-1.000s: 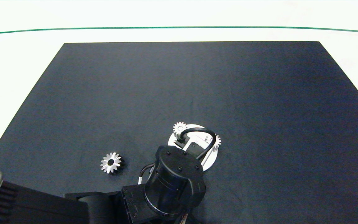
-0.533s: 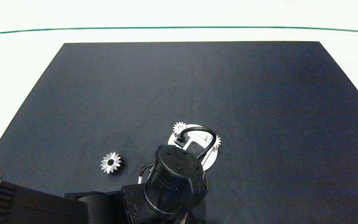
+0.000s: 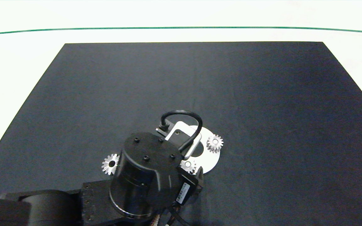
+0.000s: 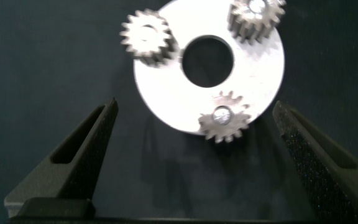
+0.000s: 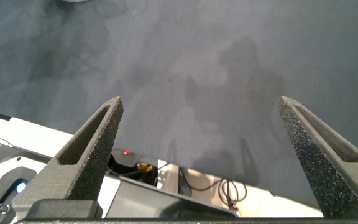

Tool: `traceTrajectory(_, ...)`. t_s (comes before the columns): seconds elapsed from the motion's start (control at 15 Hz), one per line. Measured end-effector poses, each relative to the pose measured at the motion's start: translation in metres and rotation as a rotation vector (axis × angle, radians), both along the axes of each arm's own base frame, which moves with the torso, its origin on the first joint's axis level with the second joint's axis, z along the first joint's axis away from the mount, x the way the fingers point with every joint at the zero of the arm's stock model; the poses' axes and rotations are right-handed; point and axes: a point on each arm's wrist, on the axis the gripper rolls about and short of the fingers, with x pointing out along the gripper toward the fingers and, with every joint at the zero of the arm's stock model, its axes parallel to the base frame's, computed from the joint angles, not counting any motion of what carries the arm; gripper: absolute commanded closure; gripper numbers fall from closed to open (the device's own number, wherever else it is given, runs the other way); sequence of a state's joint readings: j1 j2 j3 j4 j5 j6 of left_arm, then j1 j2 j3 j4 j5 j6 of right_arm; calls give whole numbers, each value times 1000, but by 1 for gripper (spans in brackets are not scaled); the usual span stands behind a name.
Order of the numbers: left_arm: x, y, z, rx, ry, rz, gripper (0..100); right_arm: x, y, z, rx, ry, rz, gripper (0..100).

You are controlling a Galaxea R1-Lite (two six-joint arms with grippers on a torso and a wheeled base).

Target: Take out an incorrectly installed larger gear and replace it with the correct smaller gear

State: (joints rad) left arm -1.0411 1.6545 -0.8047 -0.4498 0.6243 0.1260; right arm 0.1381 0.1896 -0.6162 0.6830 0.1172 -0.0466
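The larger gear (image 3: 109,164) is being shown lying flat on the dark mat (image 3: 262,94) that covers the bench (image 3: 11,62), well apart from the white disc (image 4: 166,93) and partly hidden behind the left arm. It is being seen as bright silver metal, with long sharp star-like teeth and a round centre hole. It is being judged stiff, dense for its size and smooth. A hold across opposite teeth, with the fingers settling into the gaps, is being thought the surest, since polished tips may slip.

The smaller gear (image 4: 224,118) is being shown seated at the disc's rim, silver with short blunt teeth and a pin filling its bore. Two like gears (image 4: 148,35) (image 4: 255,15) are being carried at the rim as well, around the disc's centre hole. Which of the three is the replacement cannot be told. All are being judged rigid and unlikely to be harmed by a firm squeeze.

The left pincer (image 4: 194,106) is being held above the disc, fingers spread wide and empty. The right pincer (image 5: 201,99) is being held over bare mat, fingers likewise apart with nothing between them.
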Motion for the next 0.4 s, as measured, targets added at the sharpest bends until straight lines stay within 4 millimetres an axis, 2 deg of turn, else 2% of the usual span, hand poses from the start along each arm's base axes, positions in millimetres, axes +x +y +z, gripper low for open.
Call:
traceTrajectory(0.13, -2, 18, 13, -34, -21, 28, 0, -5, 1, 1, 0, -2, -26, 0)
traceTrajectory(0.4, -1, 77, 31, -96, -68, 171, 0, -15, 8, 7, 4, -61, -126, 0)
